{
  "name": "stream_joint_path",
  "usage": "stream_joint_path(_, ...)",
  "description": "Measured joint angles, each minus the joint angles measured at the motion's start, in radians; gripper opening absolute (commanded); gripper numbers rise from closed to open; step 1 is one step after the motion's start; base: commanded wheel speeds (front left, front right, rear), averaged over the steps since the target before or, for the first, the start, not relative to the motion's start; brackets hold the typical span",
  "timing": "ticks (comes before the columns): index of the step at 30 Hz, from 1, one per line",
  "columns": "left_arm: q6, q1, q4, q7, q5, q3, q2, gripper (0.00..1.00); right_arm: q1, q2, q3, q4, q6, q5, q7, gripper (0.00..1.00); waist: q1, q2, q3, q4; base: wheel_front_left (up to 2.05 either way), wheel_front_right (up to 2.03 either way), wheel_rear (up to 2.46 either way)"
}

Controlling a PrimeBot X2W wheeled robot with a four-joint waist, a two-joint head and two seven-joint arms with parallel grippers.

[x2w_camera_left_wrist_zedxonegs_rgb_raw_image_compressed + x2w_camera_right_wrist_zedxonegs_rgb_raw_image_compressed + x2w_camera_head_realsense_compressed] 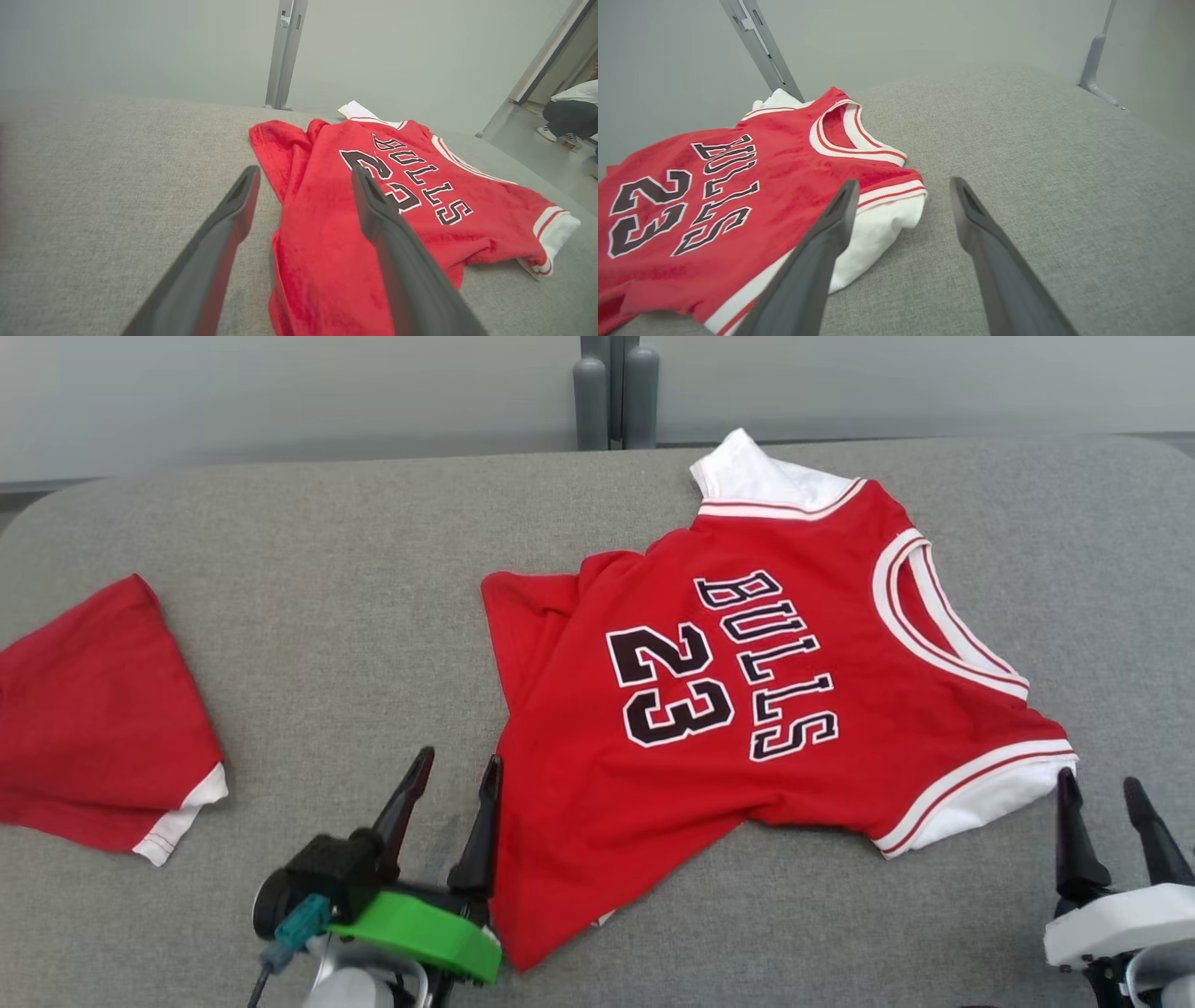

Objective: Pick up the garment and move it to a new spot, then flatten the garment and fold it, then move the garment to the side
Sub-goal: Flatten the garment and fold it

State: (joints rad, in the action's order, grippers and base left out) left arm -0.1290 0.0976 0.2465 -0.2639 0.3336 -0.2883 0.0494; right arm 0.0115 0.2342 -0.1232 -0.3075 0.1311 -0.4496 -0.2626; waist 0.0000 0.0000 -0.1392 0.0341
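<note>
- Left gripper (459, 758), head view: spread and empty at lower centre-left, its inner finger just beside the red lower edge of the jersey (747, 691). Right gripper (1098, 780), at lower right, is also spread and empty, just beside the white-trimmed corner. The jersey lies mid-frame on the grey table (373, 569), long axis running roughly left to right between both grippers. A second red garment (103, 719) sits well apart at far left.
- Left wrist view: the jersey lies ahead and right; one finger overlaps its red edge, the other is over bare table.
- Right wrist view: the jersey lies ahead and left, its white corner under the left-hand finger. Both arms look equally near, so each suits its own end.
</note>
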Motion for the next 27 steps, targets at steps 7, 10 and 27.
stream_joint_path(7,0.000,0.186,0.089,0.000,-0.008,0.032,-0.001,1.00,0.095,-0.041,0.062,0.043,0.000,0.058,0.000,1.00,0.0000,0.0000,-0.089,-0.018,0.00,0.00,0.00)
stream_joint_path(10,0.000,0.267,0.168,0.000,0.016,0.037,-0.001,1.00,0.132,-0.058,0.081,0.054,0.000,0.070,0.000,1.00,0.0000,0.0000,-0.129,-0.031,0.00,0.00,0.00)
stream_joint_path(27,0.021,0.611,0.607,0.000,-0.011,0.066,0.064,1.00,0.185,-0.101,0.124,0.061,0.000,0.084,0.000,1.00,0.0000,0.0000,-0.266,-0.176,0.00,0.00,0.00)
